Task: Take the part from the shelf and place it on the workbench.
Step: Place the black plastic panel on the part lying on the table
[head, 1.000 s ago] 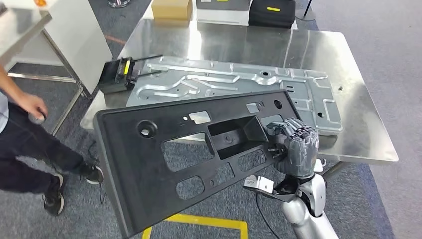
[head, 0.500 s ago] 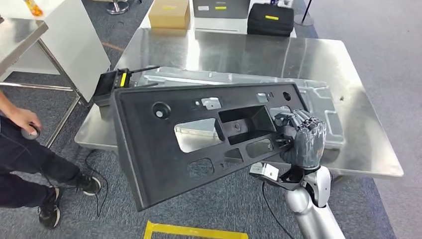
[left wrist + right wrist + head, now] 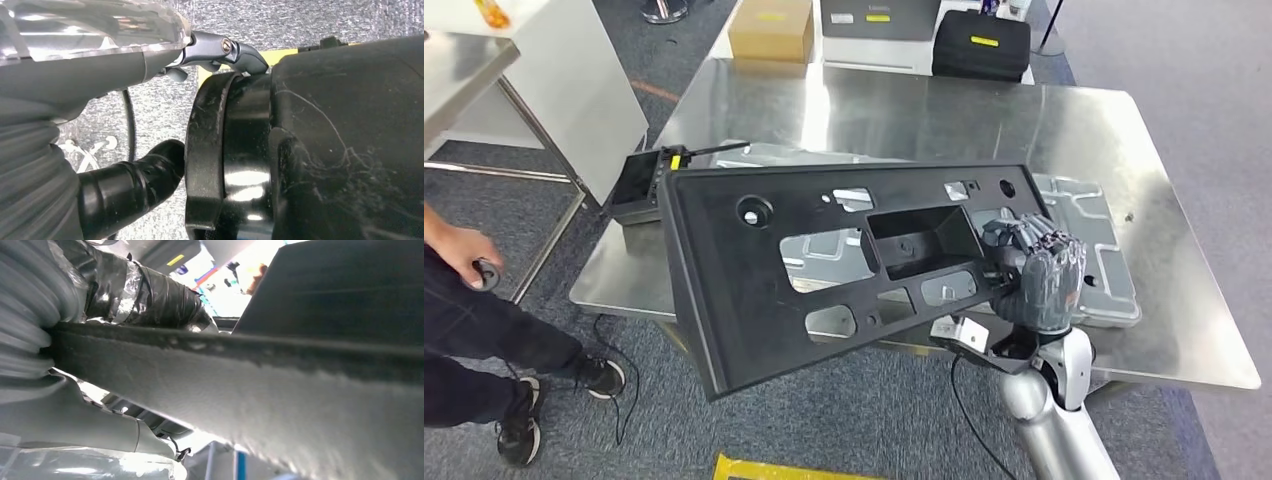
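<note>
Since a second ago my long black plastic panel (image 3: 824, 265), pierced with rectangular cutouts and round holes, has moved forward over the near edge of the shiny steel workbench (image 3: 1064, 130). It hangs tilted, its left end lower, above a pressed silver metal sheet (image 3: 1094, 240) lying on the bench. My right hand (image 3: 1034, 275) grips its right end, dark fingers (image 3: 1014, 240) curled over the rim. I see my left hand (image 3: 115, 195) against a glossy, scratched black part; I cannot tell its grip.
</note>
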Controlling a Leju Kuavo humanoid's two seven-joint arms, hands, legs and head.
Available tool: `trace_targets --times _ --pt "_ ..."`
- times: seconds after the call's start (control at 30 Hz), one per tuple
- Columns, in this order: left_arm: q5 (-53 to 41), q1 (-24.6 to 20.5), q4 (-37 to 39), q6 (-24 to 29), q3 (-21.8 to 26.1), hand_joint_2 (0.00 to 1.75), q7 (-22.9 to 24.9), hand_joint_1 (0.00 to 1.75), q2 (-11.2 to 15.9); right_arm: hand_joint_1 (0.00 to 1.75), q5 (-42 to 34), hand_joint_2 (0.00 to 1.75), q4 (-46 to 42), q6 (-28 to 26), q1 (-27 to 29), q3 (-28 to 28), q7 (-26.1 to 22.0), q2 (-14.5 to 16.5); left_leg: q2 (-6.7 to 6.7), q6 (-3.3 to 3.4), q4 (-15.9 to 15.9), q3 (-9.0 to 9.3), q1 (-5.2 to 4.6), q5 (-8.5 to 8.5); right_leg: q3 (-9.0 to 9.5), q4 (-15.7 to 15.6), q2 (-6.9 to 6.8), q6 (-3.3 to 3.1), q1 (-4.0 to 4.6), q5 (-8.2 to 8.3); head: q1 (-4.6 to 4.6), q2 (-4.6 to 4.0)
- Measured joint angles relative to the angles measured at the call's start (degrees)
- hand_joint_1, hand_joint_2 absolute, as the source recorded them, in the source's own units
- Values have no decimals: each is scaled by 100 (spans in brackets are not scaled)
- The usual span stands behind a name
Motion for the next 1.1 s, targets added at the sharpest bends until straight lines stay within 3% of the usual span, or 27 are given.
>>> trace_targets --times 0.1,0.37,0.5,0.63,0.77,0.97,1.1 --pt "0 2 1 15 -1 175 17 0 7 175 0 175 11 0 -4 -3 24 0 2 39 -52 60 -13 -3 36 -23 14 49 -32 45 -2 0" --pt "0 -1 1 9 -8 175 37 0 8 175 11 175 16 0 -4 -4 67 2 2 -6 -166 100 -16 -44 39 -15 17 -19 -36 -4 -3 0" --pt "0 -4 1 8 -22 175 32 0 8 154 32 175 16 0 -16 -4 80 2 2 -25 -170 101 -15 -34 39 -12 16 -29 -36 -4 -1 0" --pt "0 -5 0 9 -28 175 29 0 8 161 118 175 34 0 -78 -4 148 4 1 -34 -170 101 -16 -28 40 -9 16 -34 -36 1 -1 0" --pt "0 -11 0 38 -54 0 54 0 8 166 735 175 54 0 -177 -5 269 79 2 -35 -169 103 -18 -28 42 -8 16 -35 -39 2 -2 0" --pt "0 -40 -1 48 -163 0 100 0 8 168 2019 175 149 0 -450 -73 520 320 -2 -35 -170 102 -25 -28 42 -6 14 -35 -46 1 -2 0" --pt "0 -72 -1 14 -251 0 127 0 8 172 2790 175 412 0 -855 -70 1112 415 -3 -36 -170 102 -31 -28 44 -5 14 -34 -52 1 -2 0"
